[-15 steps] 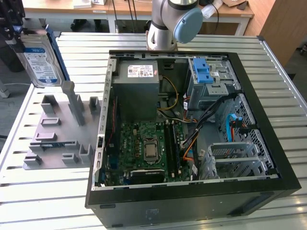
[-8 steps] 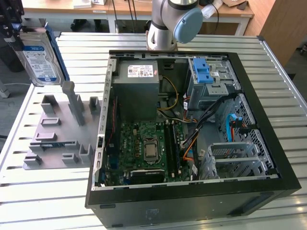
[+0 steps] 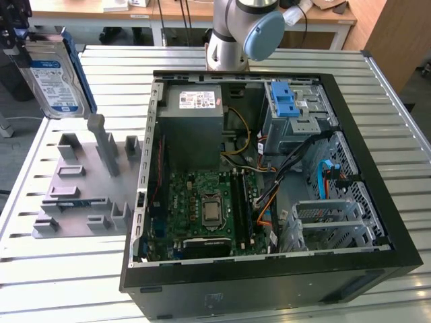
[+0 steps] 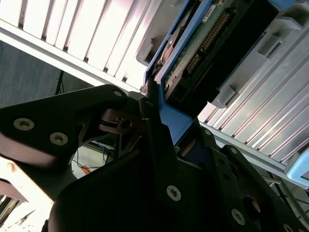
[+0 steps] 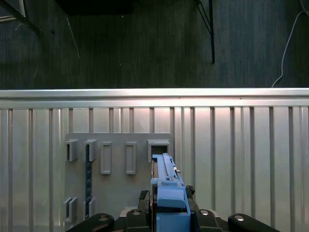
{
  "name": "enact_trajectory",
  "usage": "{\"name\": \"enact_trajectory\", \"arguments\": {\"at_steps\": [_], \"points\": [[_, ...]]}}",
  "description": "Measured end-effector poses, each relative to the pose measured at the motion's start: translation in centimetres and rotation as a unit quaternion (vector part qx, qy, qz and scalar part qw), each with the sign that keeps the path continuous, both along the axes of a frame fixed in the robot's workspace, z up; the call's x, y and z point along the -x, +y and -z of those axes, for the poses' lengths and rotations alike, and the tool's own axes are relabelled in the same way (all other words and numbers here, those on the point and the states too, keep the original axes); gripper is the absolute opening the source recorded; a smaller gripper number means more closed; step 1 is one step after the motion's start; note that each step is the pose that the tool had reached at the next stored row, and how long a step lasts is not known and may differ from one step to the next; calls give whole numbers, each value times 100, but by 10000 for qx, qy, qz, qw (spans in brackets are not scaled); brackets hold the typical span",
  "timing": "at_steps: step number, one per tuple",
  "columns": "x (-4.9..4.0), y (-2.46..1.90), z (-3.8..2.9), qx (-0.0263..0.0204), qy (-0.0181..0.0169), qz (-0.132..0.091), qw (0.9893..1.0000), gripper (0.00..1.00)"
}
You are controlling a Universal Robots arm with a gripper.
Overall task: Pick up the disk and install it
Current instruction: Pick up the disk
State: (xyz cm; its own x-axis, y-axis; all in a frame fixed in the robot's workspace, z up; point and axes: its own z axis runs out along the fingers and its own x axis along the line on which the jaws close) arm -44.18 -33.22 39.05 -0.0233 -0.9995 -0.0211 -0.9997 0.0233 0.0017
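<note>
The disk (image 3: 55,79), silver with a blue-and-white label and a thin blue frame, hangs tilted in the air at the exterior view's far left, above the grey holder plate (image 3: 81,195). My gripper (image 3: 27,42) is shut on its upper end. In the second wrist view the fingers (image 4: 150,126) clamp the blue frame, and the disk's green circuit board (image 4: 203,43) faces the camera. The first wrist view looks along the disk's blue edge (image 5: 166,186), which sticks out from my gripper (image 5: 169,217) over the plate's slots (image 5: 120,159).
An open computer case (image 3: 377,145) lies on the slatted metal table (image 3: 54,282). Inside are a grey box with a white sticker (image 3: 195,128), a cage with a blue latch (image 3: 289,108), a motherboard (image 3: 202,208), cables and a metal bay (image 3: 330,222). The arm's base (image 3: 236,33) stands behind the case.
</note>
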Motion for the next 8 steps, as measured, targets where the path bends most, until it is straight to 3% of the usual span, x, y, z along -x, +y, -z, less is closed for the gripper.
{"name": "enact_trajectory", "arguments": {"at_steps": [8], "points": [[0, 0, -52, 0, 0, 0, 10000, 36]]}}
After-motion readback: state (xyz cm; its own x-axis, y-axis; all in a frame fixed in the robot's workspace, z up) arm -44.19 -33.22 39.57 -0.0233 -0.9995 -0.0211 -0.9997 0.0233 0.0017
